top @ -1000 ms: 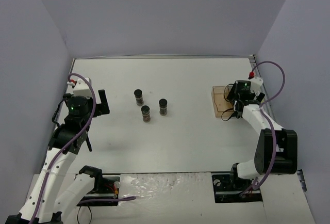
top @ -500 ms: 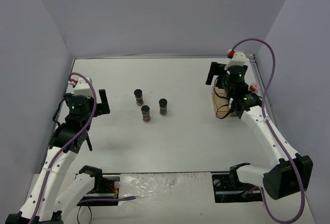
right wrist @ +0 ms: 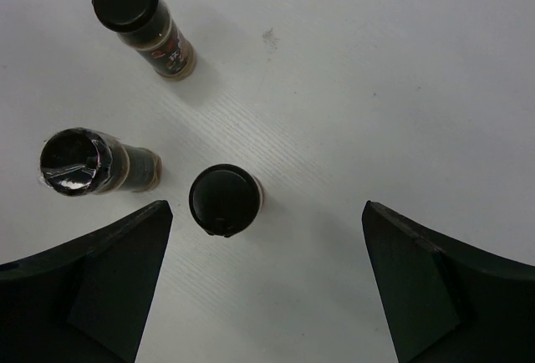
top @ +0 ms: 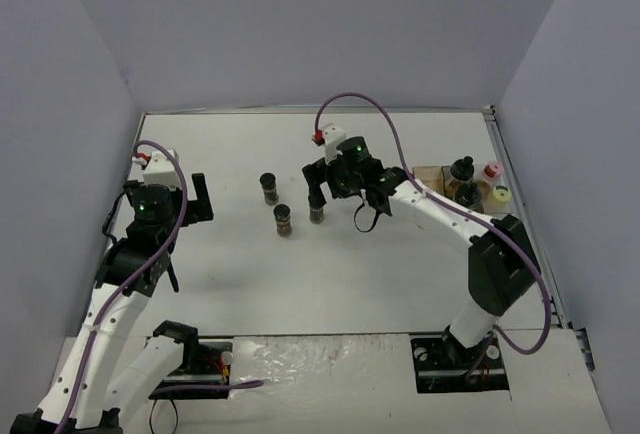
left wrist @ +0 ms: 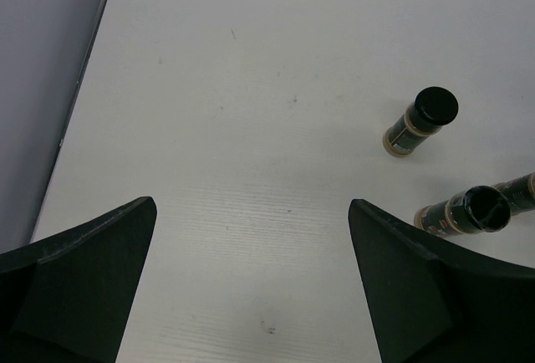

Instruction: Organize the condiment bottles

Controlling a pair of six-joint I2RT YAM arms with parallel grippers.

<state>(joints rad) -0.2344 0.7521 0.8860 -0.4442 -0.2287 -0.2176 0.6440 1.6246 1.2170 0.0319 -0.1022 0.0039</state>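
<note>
While my right end effector (right wrist: 266, 206) hangs wide open, empty, over the black-capped bottle (right wrist: 224, 200), an off-centre descent could topple it or the neighbour bottle (right wrist: 79, 164) beside it.

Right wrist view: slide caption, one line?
Open right pincer poised over the nearest black-capped bottle; two other bottles stand nearby on the white table.

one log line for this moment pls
right pincer: open, above black-cap bottle | left pincer: open, empty | grasp: not yet
</note>
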